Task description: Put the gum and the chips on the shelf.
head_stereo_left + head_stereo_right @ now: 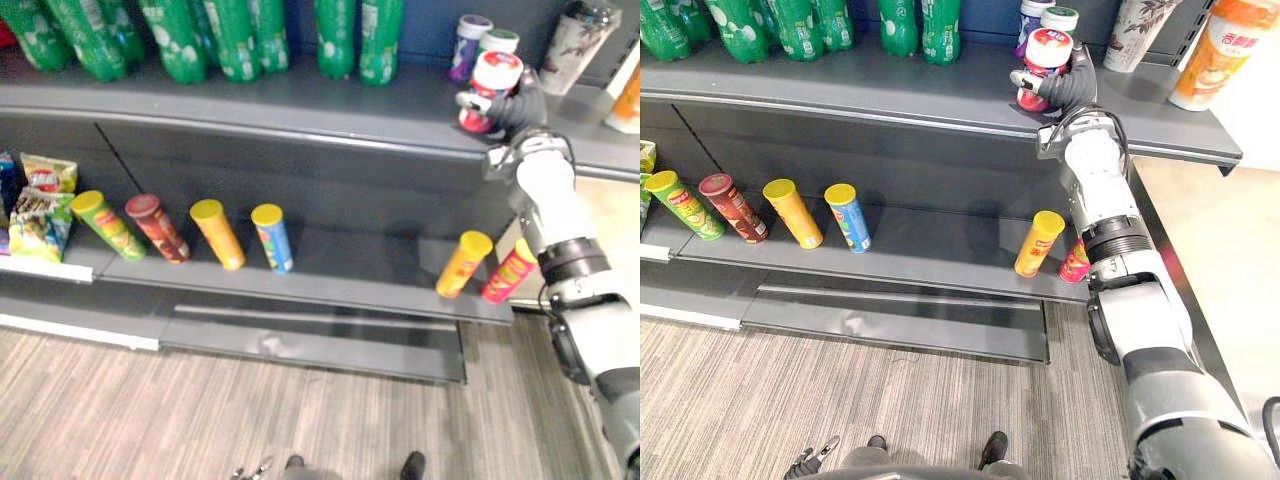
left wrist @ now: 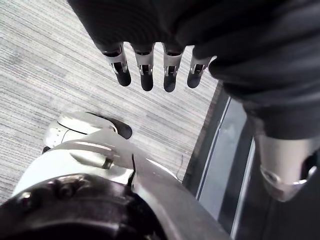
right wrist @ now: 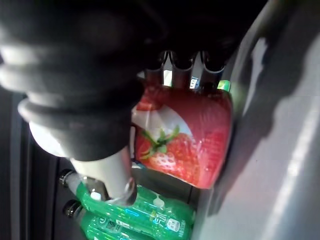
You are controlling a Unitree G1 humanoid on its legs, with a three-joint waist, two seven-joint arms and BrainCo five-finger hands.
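A red strawberry gum jar (image 1: 495,85) with a white lid is held upright at the right part of the upper shelf (image 1: 300,110). My right hand (image 1: 522,108) is shut on it, fingers (image 3: 182,67) and thumb curled round the jar (image 3: 185,135). I cannot tell whether its base touches the shelf. Several chips cans stand on the lower shelf (image 1: 340,265): green (image 1: 108,225), dark red (image 1: 157,228), orange (image 1: 218,234) and blue (image 1: 272,238) at the left, yellow-orange (image 1: 463,263) and red-yellow (image 1: 510,272) by my right arm. My left hand (image 2: 146,75) hangs open over the floor.
Two more gum jars (image 1: 1048,18) stand just behind the held one. Green bottles (image 1: 210,35) line the back of the upper shelf. A patterned cup (image 1: 1135,30) and an orange bottle (image 1: 1215,50) stand at its right end. Snack bags (image 1: 40,205) sit far left.
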